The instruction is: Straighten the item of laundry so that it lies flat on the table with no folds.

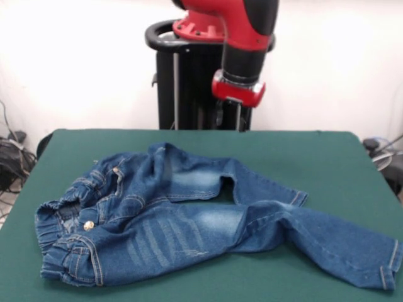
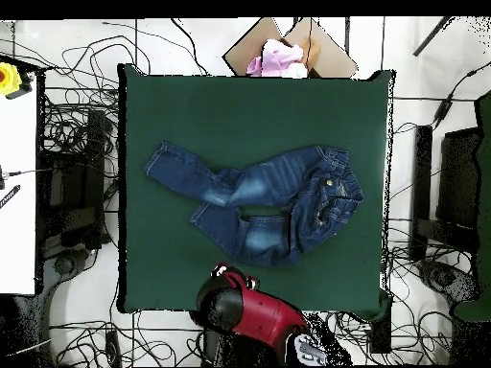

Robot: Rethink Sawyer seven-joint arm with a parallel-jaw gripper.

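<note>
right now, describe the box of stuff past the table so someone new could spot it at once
Start at the green table with the jeans spread across it. Follow the overhead view to the table edge opposite the red arm; a brown cardboard box sits just beyond it. It alone holds pink and white cloth, among black cables.

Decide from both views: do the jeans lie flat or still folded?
Still folded. The jeans bunch at the waistband, and one leg bends back short while the other leg stretches out.

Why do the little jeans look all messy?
The jeans lie crumpled on the table: the waistband is bunched up, and the legs are bent and splay at different angles instead of lying flat and straight.
</note>
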